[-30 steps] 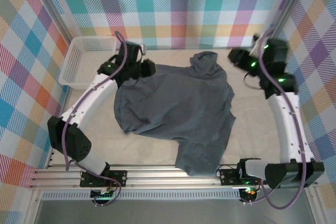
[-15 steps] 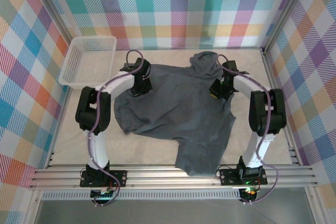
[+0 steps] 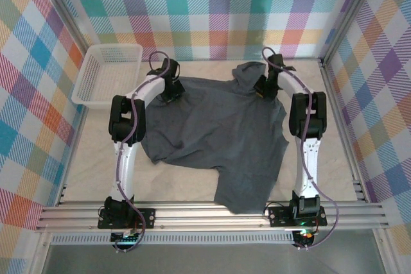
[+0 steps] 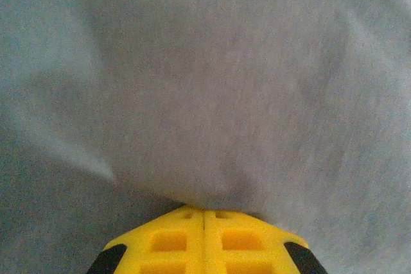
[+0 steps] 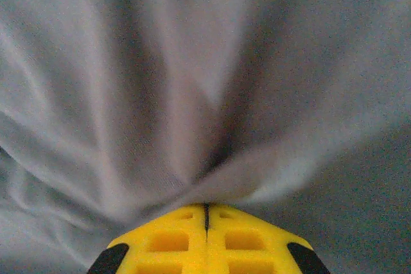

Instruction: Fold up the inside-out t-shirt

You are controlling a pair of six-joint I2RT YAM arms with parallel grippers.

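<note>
2 arms far forward, left gripper (image 4: 203, 213) and right gripper (image 5: 205, 210) both tight on the inside-out t-shirt (image 3: 218, 126).

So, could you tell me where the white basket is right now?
Top view: the basket sits in the far left corner, beside the left pincer.
</note>
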